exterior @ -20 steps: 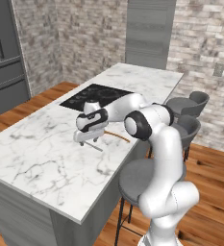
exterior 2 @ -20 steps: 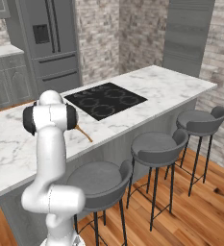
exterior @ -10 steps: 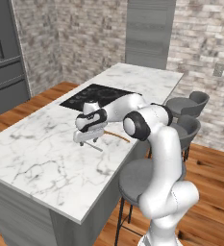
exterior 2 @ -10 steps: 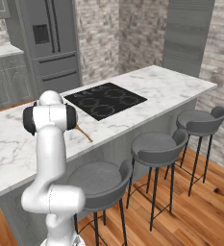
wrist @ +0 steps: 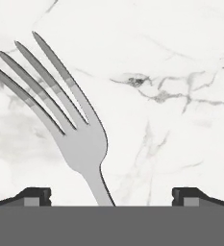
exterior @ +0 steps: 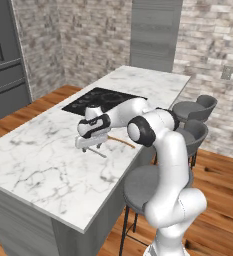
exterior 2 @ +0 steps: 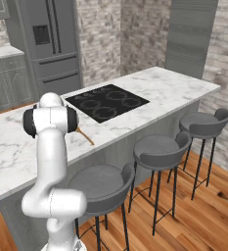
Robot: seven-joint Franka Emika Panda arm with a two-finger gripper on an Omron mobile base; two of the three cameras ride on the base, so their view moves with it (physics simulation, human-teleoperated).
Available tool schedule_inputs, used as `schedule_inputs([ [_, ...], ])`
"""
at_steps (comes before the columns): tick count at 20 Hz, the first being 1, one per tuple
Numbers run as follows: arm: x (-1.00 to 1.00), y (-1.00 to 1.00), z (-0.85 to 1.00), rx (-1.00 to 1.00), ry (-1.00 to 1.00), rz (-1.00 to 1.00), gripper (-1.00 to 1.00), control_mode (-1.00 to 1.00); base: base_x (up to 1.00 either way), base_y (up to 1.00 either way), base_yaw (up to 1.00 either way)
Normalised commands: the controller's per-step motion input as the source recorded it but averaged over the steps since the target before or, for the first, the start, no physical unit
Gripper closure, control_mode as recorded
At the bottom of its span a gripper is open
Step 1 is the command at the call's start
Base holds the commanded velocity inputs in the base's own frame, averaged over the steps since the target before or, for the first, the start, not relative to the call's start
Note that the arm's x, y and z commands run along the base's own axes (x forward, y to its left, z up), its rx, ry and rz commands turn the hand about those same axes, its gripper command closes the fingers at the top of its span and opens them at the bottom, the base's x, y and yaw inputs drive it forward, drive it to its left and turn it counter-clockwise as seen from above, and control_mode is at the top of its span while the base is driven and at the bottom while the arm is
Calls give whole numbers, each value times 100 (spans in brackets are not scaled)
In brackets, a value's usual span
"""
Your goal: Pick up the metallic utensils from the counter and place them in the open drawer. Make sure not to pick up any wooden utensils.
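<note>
Since a second ago almost nothing has changed: my arm holds the same reach over the tabletop (exterior: 48,165), the base has not driven, and the things on the marble lie where they lay.

My hand (exterior: 91,142) hangs low over the white marble, just short of the black cooktop (exterior: 104,100), with the forearm stretched out level from the elbow and the wrist turned so the hand points down at the slab. My fingers stand wide apart; in the hand view the two dark fingertips (wrist: 34,196) sit at the far left and far right of the bottom edge, with nothing clasped between them.

The fork (wrist: 68,120) lies flat on the marble directly under my hand. In the hand view its neck runs up from between my fingertips, closer to the left one, and its four tines fan away toward the upper left. From the left base view I see its slim grey handle (exterior: 99,152) poking out from under the hand toward the near edge.

The wooden spoon (exterior: 121,142) lies just beside my hand, on the stool side of the slab; in the right base view its orange-brown handle (exterior 2: 84,137) shows past my upper arm, near the tabletop's edge.
</note>
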Motion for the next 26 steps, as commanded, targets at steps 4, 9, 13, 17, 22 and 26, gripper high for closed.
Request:
schedule_inputs([
  [4, 0, 24, -98, 0, 2, 0, -100, -100, 0, 0, 0],
  [9, -1, 36, -100, -12, 1, 6, -100, -100, 0, 0, 0],
  [13, 0, 24, -100, -13, 1, 11, -100, -100, 0, 0, 0],
  [17, 2, 15, -100, -9, 8, 10, 100, -100, 0, 0, 0],
  [22, 1, 0, -100, -1, 17, 11, 100, -100, 0, 0, 0],
  [26, 0, 0, -100, 0, 36, 12, 100, -100, 0, 0, 0],
])
